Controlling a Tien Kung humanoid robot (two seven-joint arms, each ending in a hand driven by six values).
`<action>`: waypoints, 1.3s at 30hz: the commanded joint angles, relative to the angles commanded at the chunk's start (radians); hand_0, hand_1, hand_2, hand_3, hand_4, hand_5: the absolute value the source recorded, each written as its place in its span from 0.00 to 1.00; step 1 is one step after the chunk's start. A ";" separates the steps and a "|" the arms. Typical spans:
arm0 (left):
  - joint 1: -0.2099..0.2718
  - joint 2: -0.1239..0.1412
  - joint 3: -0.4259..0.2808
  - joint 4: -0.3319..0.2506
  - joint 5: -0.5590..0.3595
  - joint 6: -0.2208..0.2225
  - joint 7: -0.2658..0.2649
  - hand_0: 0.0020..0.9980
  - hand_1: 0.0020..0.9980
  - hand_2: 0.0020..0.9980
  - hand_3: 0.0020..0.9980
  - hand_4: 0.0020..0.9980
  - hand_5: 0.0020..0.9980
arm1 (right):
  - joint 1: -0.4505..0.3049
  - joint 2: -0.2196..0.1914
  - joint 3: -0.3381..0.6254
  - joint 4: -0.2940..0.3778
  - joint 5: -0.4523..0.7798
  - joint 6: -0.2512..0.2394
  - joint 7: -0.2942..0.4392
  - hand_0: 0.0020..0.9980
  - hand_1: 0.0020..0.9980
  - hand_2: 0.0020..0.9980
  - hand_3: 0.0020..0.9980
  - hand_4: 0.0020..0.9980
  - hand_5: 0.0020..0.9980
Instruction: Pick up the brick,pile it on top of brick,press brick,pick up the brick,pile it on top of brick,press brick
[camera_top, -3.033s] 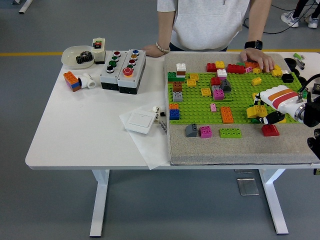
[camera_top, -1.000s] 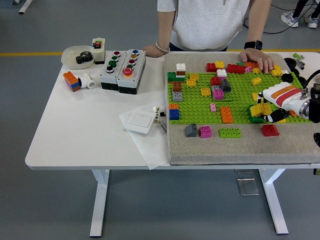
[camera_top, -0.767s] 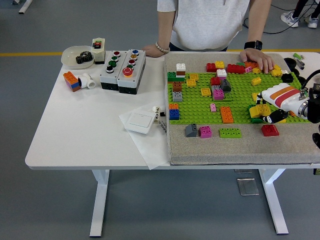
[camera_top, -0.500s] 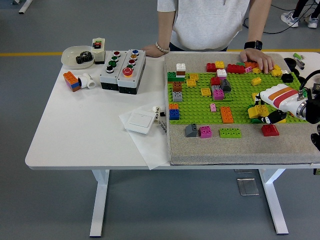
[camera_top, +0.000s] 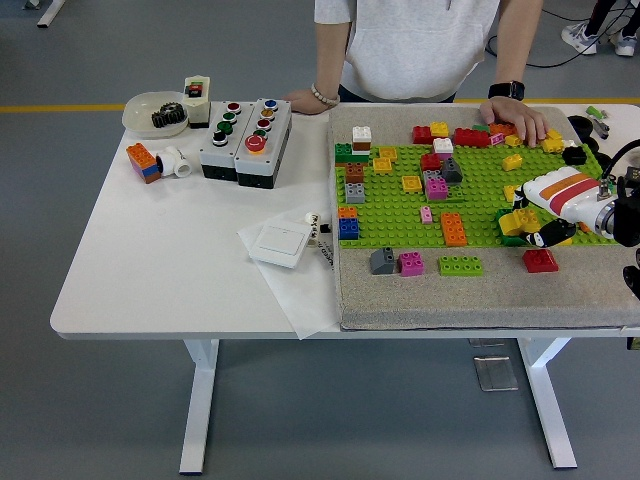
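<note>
**Right hand on a yellow brick at the green plate's edge**

Nearest us on the grey mat (camera_top: 480, 300) lie a green brick (camera_top: 461, 265), a pink one (camera_top: 411, 263) and a red one (camera_top: 541, 261). Just beyond, our right hand (camera_top: 540, 228) has its fingers curled around a yellow brick (camera_top: 520, 220), low over the near edge of the green plate (camera_top: 400, 210). Far left, a white bowl (camera_top: 150, 108) holds a black gear (camera_top: 169, 116). At the far side, a person's hand (camera_top: 518, 120) rests on loose bricks.
</note>
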 joint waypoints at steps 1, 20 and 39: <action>0.000 0.000 0.000 0.000 0.001 0.000 0.000 0.79 0.80 0.82 0.65 0.66 0.65 | 0.000 0.000 0.000 0.000 0.000 0.000 0.000 0.63 0.64 0.71 0.68 0.84 0.27; 0.009 0.000 0.000 0.002 0.002 -0.001 0.000 0.79 0.80 0.82 0.65 0.66 0.65 | -0.036 -0.060 0.036 0.133 -0.007 0.040 -0.020 0.64 0.66 0.73 0.81 0.93 0.26; 0.026 0.001 -0.012 0.004 0.023 -0.003 0.006 0.79 0.80 0.82 0.65 0.66 0.65 | -0.287 -0.150 0.274 0.558 0.193 0.018 -0.201 0.63 0.65 0.69 0.62 0.82 0.34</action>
